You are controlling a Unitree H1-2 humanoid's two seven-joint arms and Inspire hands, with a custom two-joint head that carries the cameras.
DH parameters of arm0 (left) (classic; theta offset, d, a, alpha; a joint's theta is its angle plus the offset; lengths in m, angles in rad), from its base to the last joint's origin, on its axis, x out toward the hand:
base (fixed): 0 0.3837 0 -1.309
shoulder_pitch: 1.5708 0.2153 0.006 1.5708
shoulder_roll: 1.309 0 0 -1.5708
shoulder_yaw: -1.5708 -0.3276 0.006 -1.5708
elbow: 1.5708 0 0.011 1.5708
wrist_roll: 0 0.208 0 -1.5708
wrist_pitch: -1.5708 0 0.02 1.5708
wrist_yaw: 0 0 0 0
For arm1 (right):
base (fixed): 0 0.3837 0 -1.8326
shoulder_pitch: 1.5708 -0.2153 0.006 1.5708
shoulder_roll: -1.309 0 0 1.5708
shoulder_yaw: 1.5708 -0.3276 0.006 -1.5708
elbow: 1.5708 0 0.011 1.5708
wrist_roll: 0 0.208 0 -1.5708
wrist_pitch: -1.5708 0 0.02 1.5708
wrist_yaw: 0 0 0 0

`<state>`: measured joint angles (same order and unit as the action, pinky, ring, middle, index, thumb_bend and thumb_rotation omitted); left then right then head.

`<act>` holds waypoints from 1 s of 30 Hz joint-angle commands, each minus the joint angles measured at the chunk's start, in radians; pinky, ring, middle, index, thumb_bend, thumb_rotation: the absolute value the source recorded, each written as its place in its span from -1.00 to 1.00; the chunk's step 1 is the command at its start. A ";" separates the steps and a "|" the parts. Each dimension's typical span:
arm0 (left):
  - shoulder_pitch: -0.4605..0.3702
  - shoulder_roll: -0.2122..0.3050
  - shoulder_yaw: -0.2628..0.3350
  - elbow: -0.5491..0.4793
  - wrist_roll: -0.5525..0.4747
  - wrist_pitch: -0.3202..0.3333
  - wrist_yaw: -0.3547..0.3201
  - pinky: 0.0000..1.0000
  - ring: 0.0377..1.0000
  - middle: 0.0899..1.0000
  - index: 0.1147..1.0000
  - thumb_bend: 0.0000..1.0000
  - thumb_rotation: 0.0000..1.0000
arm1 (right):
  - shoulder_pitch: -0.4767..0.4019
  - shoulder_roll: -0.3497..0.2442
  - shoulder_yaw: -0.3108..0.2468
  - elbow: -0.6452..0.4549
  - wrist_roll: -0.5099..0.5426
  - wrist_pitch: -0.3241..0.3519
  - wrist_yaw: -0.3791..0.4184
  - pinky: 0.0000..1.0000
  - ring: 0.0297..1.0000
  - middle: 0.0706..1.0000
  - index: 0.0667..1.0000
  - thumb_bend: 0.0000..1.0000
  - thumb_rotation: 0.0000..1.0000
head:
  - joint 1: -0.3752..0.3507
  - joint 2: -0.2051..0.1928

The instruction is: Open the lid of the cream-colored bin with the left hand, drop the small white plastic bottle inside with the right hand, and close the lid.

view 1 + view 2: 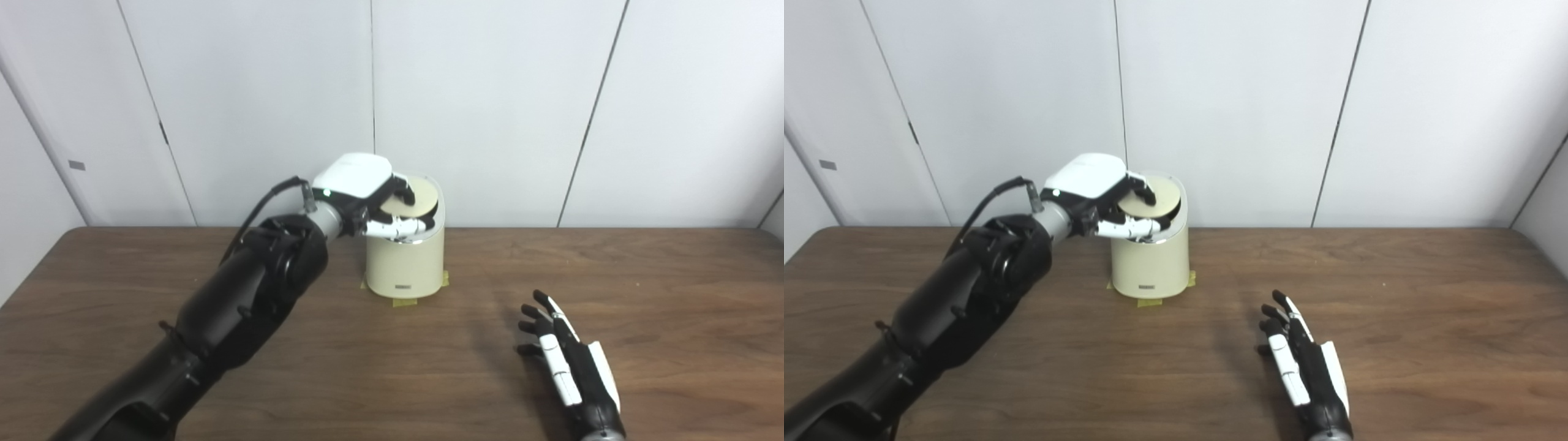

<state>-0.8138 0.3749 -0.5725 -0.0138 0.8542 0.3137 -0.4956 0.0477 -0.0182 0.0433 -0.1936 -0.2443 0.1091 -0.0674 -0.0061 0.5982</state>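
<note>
Scene: cream-colored bin (pixel 405 263) stood at twelve o'clock on the brown surface (pixel 674 288), against the white wall panels (pixel 490 92), with yellow tape (pixel 404 301) at its base.
Left hand: the left hand (pixel 367 195) sat over the bin's top from nine o'clock, fingers curled onto the round lid (pixel 421 197) and thumb along the front rim; whether it truly gripped the lid or only rested on it could not be told.
Lid: tilted slightly, with a dark gap at its three o'clock edge, so it looked partly raised rather than seated.
Right hand: the right hand (pixel 566 361) lay at five o'clock, well apart from the bin, fingers spread and holding nothing.
Bottle: the small white plastic bottle appeared in neither view; judged likely already inside, leaving the closing step.
Risk: a lid let go while tilted could have jammed askew on the rim instead of seating flat.
Risk, second: a sideways push from the left hand might have tipped the light bin or torn it from its tape.
</note>
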 commanded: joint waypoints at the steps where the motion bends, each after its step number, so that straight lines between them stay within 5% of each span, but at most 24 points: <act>1: -0.028 0.016 0.000 -0.029 0.039 -0.025 -0.020 0.66 0.67 0.56 0.46 0.20 0.81 | -0.022 0.000 0.002 -0.036 -0.004 -0.001 0.001 0.31 0.61 0.70 0.86 -0.14 1.00 | -0.003 0.001; 11: 0.003 0.009 -0.030 -0.026 0.180 -0.078 -0.119 0.98 0.74 0.59 0.52 0.17 0.91 | -0.017 -0.001 0.008 -0.061 -0.010 0.028 0.006 0.29 0.60 0.68 0.86 -0.12 1.00 | -0.007 0.011; 19: 0.036 -0.007 -0.016 -0.018 0.229 -0.097 -0.140 1.00 0.76 0.63 0.58 0.19 0.87 | -0.017 -0.003 0.011 -0.079 -0.016 0.059 0.008 0.30 0.56 0.66 0.87 -0.13 1.00 | -0.014 0.020; 30: 0.068 -0.012 -0.048 -0.035 0.335 -0.129 -0.249 1.00 0.90 0.74 0.65 0.26 0.98 | -0.017 -0.002 0.014 -0.097 -0.027 0.073 0.009 0.32 0.56 0.66 0.87 -0.14 1.00 | -0.021 0.035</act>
<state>-0.7615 0.3521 -0.6065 -0.0707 1.1892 0.1959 -0.6661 0.0510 -0.0208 0.0580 -0.2528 -0.2660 0.1937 -0.0562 -0.0261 0.6320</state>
